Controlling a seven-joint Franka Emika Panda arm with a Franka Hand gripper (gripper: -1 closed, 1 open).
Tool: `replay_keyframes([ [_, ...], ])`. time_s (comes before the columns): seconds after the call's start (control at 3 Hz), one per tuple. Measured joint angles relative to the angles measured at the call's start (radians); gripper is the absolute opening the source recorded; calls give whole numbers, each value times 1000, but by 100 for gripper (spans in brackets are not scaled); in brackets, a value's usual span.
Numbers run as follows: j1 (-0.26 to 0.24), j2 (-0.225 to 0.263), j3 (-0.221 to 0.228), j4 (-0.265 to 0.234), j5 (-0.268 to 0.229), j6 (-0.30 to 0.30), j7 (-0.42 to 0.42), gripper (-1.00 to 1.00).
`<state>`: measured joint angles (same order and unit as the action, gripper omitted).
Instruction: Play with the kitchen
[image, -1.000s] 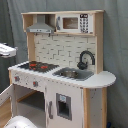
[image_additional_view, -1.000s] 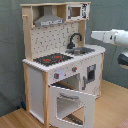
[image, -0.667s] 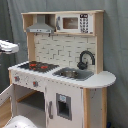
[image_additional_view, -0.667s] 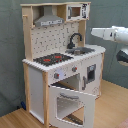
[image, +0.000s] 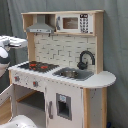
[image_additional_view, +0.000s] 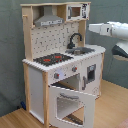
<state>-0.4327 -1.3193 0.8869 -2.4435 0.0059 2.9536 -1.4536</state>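
we see the tall toy kitchen of light wood and white panels (image: 60, 70) (image_additional_view: 62, 60) standing on a wooden floor (image_additional_view: 107, 107) before a grey curtain (image: 115, 45), its windowed oven door (image_additional_view: 72, 102) hanging open. the white robot arm (image_additional_view: 110, 32) (image: 7, 47) hovers in front of the kitchen; we cannot tell how its jaws stand.

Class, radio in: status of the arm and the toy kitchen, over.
Arm in front of the kitchen, apart from it; pincer in view. Oven door hanging open. Nothing between them.

Grey curtain backdrop (image: 115, 45), wooden floor (image_additional_view: 112, 107) in both exterior views.
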Motion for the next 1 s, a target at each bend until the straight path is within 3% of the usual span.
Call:
replay_keyframes([
  [0.67, -69, 128, -22, 28, 0, 102, -84, 100],
  [1.0, -117, 205, -15, 79, 0, 130, -119, 100],
])
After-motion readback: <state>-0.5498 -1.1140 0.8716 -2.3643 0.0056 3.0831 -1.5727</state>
